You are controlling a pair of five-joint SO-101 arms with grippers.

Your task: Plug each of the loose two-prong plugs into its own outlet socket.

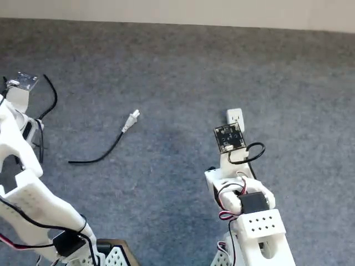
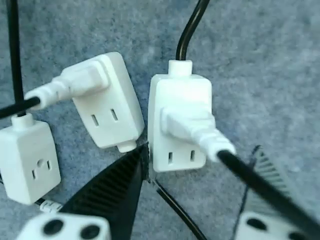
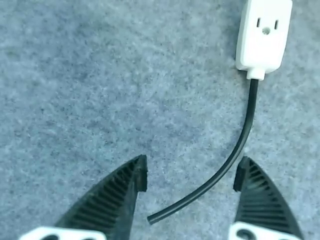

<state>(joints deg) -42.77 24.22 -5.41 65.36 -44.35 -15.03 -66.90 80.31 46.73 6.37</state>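
A loose white two-prong plug [image 1: 132, 119] on a black cable lies on the grey carpet between the arms. My left gripper [image 2: 200, 165] is open just above a cluster of three white outlet blocks. The middle block [image 2: 179, 100] has a white plug [image 2: 192, 127] in it. The tilted block [image 2: 112, 107] holds another plug [image 2: 75, 82]. The third block [image 2: 27, 157] is empty. My right gripper [image 3: 190, 175] is open over the carpet, short of a lone white outlet [image 3: 264, 32] with a short black cable stub [image 3: 235, 150]. That lone outlet [image 1: 235, 116] lies just beyond the right arm.
The loose plug's black cable [image 1: 100, 155] curves toward the left arm [image 1: 22, 183]. A black cord [image 1: 51, 94] loops beside the left wrist. Grey carpet [image 1: 183, 66] stretches to the far wall.
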